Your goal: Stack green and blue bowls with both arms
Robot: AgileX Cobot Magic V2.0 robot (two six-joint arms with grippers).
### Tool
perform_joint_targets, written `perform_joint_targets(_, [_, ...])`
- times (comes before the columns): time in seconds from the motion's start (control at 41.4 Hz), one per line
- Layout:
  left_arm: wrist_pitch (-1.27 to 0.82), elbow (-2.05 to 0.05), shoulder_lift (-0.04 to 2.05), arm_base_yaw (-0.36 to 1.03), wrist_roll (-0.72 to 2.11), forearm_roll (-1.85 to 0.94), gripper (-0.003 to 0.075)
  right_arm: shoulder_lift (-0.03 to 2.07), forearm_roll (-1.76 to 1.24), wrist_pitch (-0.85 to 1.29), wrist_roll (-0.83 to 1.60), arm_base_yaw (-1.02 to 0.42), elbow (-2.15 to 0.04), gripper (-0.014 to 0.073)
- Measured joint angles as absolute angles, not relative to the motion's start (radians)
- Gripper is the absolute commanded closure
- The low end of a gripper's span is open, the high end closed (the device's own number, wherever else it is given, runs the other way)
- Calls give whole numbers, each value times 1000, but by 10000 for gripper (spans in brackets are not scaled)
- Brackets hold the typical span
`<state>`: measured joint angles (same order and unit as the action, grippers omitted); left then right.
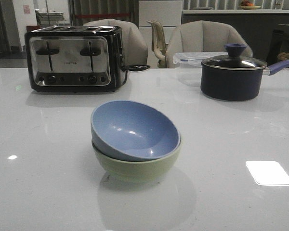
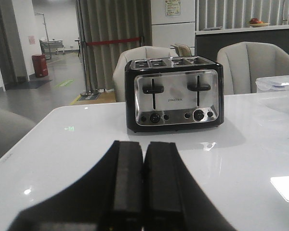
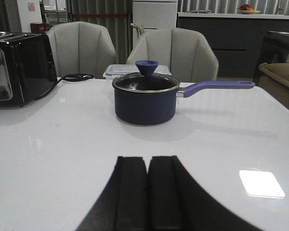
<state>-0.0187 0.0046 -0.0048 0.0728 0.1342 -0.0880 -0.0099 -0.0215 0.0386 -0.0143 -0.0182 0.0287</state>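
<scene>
You had both claws pressed together and holding nothing: the left gripper (image 2: 143,192) faced the chrome-and-black four-slot toaster (image 2: 175,94) well ahead of it, the right gripper (image 3: 148,195) the dark lidded saucepan (image 3: 144,98). The dusty blue matte bowl (image 1: 134,129) sat tilted inside the pale sage green bowl (image 1: 137,166) on the white table (image 1: 241,202), in neither wrist view.

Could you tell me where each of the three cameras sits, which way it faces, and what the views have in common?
Front view: looks forward over the white table at the blue bowl, tilted inside the green bowl; no part of the robot shows.
Left wrist view: low over the table, facing the toaster; the left gripper shows, fingers together.
Right wrist view: low, facing the lidded saucepan; the right gripper shows, fingers together.
Shared: all three show the toaster; front and right wrist share the saucepan. Neither wrist view shows the bowls.
</scene>
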Motion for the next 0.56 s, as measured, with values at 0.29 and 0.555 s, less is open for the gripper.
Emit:
perform_joint_targets(0.29, [-19,5,-5,73,134,-88,621,-10,-38,36,-12,-18,29,554])
perform_joint_targets(0.555, [-19,5,-5,73,134,-88,621,-10,-38,36,-12,-18,29,554])
